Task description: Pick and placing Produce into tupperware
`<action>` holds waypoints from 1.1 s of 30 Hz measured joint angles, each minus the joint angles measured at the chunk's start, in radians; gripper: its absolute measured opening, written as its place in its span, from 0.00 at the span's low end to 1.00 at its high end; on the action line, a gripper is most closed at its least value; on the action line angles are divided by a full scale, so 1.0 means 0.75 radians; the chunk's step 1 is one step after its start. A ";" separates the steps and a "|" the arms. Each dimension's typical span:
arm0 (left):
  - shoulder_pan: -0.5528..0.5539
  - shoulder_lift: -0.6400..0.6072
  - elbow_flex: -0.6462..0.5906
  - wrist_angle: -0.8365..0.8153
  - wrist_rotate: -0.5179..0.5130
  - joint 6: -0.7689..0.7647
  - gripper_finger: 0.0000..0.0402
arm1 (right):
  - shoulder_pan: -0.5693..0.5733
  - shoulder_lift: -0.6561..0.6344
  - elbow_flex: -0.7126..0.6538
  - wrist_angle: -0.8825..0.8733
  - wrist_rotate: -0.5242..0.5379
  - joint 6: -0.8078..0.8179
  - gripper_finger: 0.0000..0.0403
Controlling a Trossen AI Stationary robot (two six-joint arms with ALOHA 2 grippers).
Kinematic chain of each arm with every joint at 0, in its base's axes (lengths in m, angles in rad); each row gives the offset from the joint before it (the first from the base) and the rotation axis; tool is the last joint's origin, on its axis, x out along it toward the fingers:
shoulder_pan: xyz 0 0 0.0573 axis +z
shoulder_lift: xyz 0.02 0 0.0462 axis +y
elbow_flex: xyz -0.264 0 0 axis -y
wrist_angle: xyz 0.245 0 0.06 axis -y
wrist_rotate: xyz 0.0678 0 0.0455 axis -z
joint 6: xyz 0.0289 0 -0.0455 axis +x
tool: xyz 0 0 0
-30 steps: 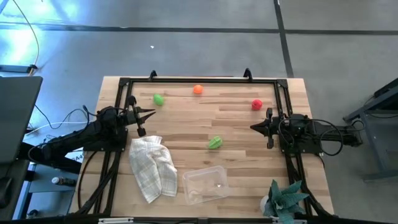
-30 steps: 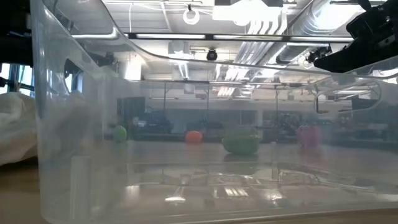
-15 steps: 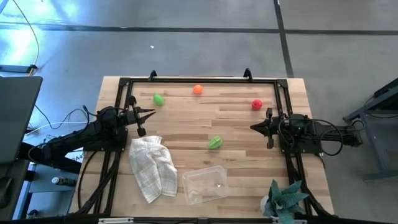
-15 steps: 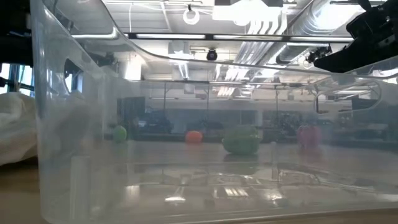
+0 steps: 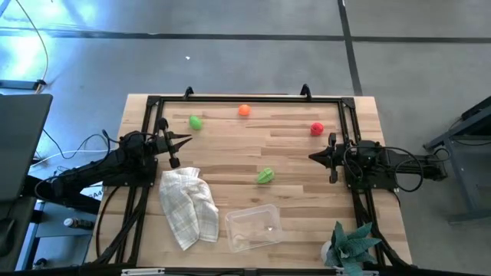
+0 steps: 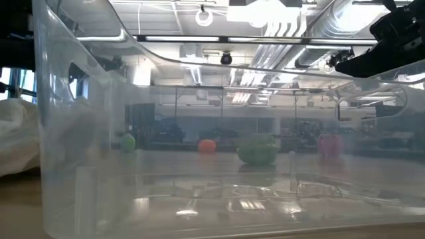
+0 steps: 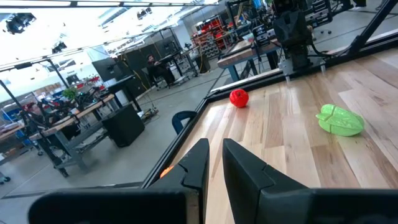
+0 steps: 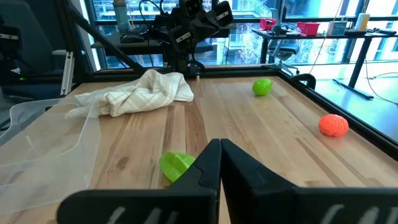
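Observation:
Four pieces of produce lie apart on the wooden table: a round green one (image 5: 196, 122), an orange one (image 5: 244, 110), a red one (image 5: 317, 129) and a light-green leafy one (image 5: 265, 175). The clear tupperware (image 5: 252, 227) stands near the front edge with nothing in it, and its wall (image 6: 80, 133) fills the low view. My left gripper (image 5: 184, 140) hovers at the left side, shut to a thin slit (image 7: 216, 144), pointing level toward the middle. My right gripper (image 5: 313, 156) hovers at the right side, shut (image 8: 219, 143), pointing toward the leafy piece (image 8: 176, 165). Neither touches anything.
A crumpled white checked cloth (image 5: 188, 205) lies left of the tupperware. A teal spiky plant (image 5: 351, 244) stands at the front right corner. A black frame (image 5: 245, 99) runs along the far, left and right edges of the table.

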 joint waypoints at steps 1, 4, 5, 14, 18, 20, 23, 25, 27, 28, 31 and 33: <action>0.000 0.000 0.000 0.000 0.000 0.000 0.09 | 0.000 0.000 0.000 0.000 0.000 0.000 0.00; 0.000 0.000 0.000 0.001 0.001 -0.018 0.09 | 0.000 0.000 0.000 0.000 0.000 0.000 0.00; 0.000 0.000 0.000 0.001 0.009 -0.055 0.09 | 0.001 0.000 0.000 0.000 0.000 0.000 0.00; 0.000 0.000 0.000 0.145 0.036 -0.613 0.09 | 0.000 0.000 0.000 0.000 0.000 0.000 0.00; 0.000 0.000 0.000 0.254 0.047 -0.804 0.09 | 0.000 0.000 -0.002 0.018 -0.001 0.127 0.00; 0.000 0.000 0.000 0.307 0.066 -0.874 0.09 | 0.000 0.000 -0.003 0.084 -0.002 0.304 0.00; 0.000 0.000 0.000 0.327 0.075 -0.917 0.09 | 0.001 0.000 -0.003 0.214 -0.003 0.565 0.00; 0.000 0.000 0.000 0.324 0.063 -0.956 0.09 | 0.000 0.000 -0.003 0.308 -0.005 0.687 0.00; 0.000 0.000 0.000 0.314 0.050 -0.983 0.09 | 0.000 0.000 -0.003 0.403 -0.004 0.780 0.00; 0.000 0.000 0.000 0.312 0.050 -0.985 0.09 | 0.000 0.000 -0.003 0.445 0.001 0.810 0.00; 0.000 0.000 0.000 0.316 0.054 -0.985 0.09 | 0.001 0.000 -0.003 0.571 0.021 0.904 0.00; 0.000 0.000 0.000 0.344 0.090 -0.973 0.09 | 0.000 0.000 -0.003 0.647 0.040 0.974 0.00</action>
